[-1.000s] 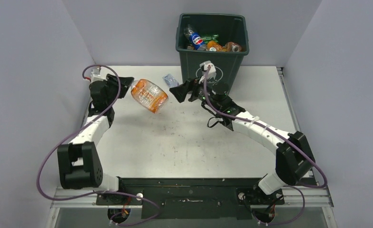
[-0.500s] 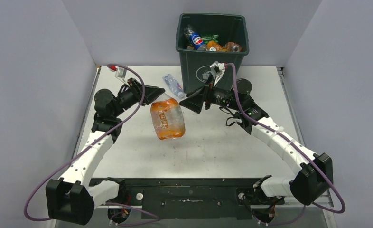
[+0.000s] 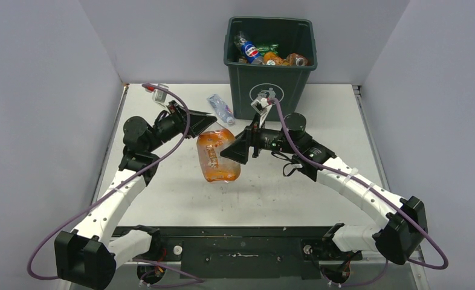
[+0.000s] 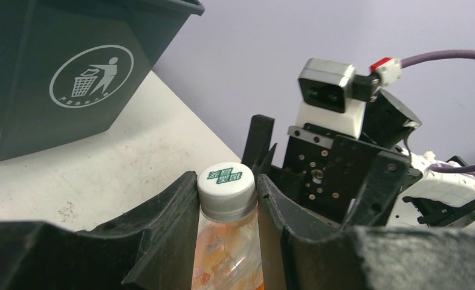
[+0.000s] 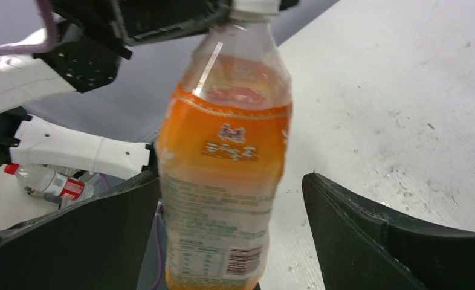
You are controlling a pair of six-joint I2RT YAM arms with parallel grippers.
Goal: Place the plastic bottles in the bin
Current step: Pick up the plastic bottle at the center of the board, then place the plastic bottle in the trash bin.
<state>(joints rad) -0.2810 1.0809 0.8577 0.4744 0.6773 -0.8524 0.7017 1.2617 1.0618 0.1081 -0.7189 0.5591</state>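
Observation:
An orange bottle with a white cap hangs above the table's middle. My left gripper is shut on its neck just under the cap. My right gripper is open, with the bottle's body between its fingers; the left finger is close beside the bottle and the right one stands apart. The dark green bin stands at the back and holds several bottles. Its logo shows in the left wrist view.
A clear crushed bottle with a bluish label lies on the table left of the bin, and another with a red label shows in the right wrist view. Grey walls close in the left, right and back of the table.
My left arm swung the orange bottle from the left toward the table's middle, where it now hangs neck up. My right gripper moved from the bin's front to the bottle, jaws open around it.

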